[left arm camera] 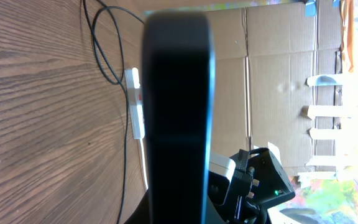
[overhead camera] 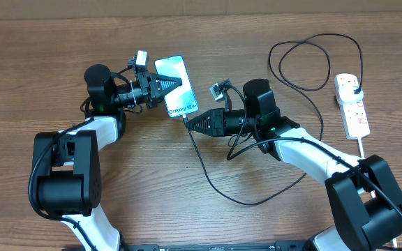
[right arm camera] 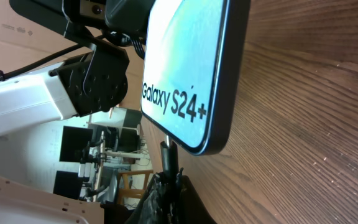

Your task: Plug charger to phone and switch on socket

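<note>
The phone (overhead camera: 177, 73) is held roughly flat above the table, and my left gripper (overhead camera: 165, 87) is shut on its side. In the left wrist view its dark side edge fills the middle. The right wrist view shows its light-blue screen (right arm camera: 185, 62) reading "Galaxy S24+". My right gripper (overhead camera: 189, 123) (right arm camera: 169, 183) is shut on the charger's connector (right arm camera: 168, 155), whose tip meets the phone's bottom edge. I cannot tell how deep it sits. The black cable (overhead camera: 215, 183) loops across the table to the white plug (overhead camera: 353, 86) in the white socket (overhead camera: 355, 115).
The socket's thick white cord (overhead camera: 363, 146) trails toward the front right, next to my right arm's base. The cable makes a wide loop (overhead camera: 306, 66) at the back right. Cardboard panels (left arm camera: 278, 81) stand behind the table. The socket (left arm camera: 137, 106) is also seen from the left wrist.
</note>
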Robot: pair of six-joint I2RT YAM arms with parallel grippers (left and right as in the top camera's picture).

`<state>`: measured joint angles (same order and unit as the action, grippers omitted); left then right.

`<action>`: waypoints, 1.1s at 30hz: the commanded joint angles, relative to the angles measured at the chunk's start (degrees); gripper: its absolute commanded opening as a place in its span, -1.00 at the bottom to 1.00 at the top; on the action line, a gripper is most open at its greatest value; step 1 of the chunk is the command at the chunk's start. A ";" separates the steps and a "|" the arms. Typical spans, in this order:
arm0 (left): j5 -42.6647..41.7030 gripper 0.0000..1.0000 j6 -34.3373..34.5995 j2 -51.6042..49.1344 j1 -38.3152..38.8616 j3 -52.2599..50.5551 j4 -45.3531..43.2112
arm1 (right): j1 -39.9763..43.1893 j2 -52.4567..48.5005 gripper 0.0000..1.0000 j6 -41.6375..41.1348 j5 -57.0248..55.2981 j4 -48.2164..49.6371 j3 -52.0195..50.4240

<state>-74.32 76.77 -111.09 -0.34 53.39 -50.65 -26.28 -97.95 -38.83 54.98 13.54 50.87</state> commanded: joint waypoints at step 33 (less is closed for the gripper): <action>-0.22 -0.92 -1.57 -0.02 0.48 1.11 -0.66 | 0.44 -0.26 -0.93 -3.04 -2.45 1.75 -0.37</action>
<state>-73.47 76.34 -111.09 -0.34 53.39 -50.65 -26.28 -97.95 -40.73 53.67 14.17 50.87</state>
